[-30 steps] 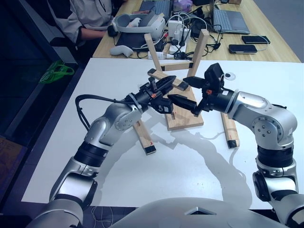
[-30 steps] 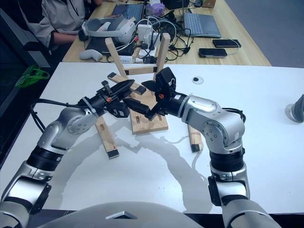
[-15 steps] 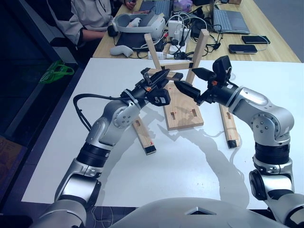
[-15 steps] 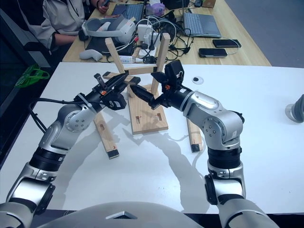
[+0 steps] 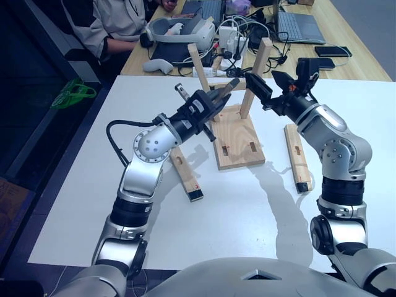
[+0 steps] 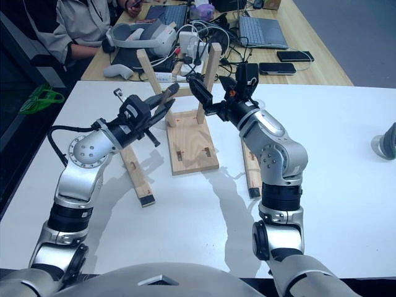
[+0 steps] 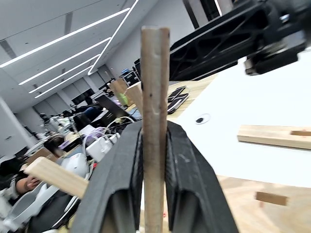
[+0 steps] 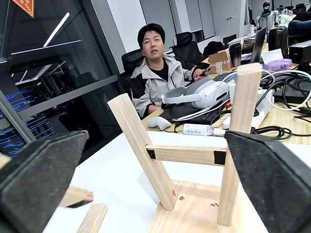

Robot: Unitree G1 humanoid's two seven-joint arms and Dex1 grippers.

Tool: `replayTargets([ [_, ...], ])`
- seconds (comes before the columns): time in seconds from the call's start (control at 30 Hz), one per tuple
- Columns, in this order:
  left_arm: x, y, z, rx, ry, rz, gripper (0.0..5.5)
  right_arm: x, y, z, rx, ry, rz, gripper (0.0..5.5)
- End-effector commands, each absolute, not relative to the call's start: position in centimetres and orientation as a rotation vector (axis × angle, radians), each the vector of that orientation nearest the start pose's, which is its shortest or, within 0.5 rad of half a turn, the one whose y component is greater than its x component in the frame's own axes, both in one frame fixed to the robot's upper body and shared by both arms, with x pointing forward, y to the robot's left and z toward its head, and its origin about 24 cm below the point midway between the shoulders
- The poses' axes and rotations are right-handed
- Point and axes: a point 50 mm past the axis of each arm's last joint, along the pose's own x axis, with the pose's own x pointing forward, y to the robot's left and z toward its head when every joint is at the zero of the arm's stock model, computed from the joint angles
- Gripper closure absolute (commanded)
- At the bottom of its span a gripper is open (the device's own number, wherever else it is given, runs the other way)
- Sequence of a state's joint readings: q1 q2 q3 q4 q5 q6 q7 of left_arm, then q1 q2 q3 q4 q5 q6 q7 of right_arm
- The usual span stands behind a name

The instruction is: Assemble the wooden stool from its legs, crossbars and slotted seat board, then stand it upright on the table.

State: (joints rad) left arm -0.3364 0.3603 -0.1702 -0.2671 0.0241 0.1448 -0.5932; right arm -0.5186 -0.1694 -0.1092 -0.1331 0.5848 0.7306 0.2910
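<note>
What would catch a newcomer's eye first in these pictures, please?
The seat board lies flat on the table with two legs rising from its far end, joined by a crossbar. The left end effector is shut on a wooden bar near them, and the right end effector hangs open by the right-hand leg. Two loose legs lie either side of the board.

An office: long desks [image 5: 356, 65] with laptops [image 5: 302, 26], swivel chairs [image 8: 188, 47] behind
</note>
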Motion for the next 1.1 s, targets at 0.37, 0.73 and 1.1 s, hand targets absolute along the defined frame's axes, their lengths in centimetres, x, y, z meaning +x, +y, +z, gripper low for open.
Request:
replayTargets([
  [0.37,26.8,10.8,15.1,0.635,-0.295,-0.899,5.1,31.6,-11.0,16.6,0.327,0.067,0.649,0.1],
  [0.73,27.2,10.5,14.5,0.724,-0.299,-0.904,5.1,29.9,-7.2,17.2,0.378,0.066,0.825,0.1],
  [1.1,27.7,10.6,14.9,0.741,-0.314,-0.884,5.1,29.6,-6.7,16.5,0.332,0.101,0.857,0.1],
])
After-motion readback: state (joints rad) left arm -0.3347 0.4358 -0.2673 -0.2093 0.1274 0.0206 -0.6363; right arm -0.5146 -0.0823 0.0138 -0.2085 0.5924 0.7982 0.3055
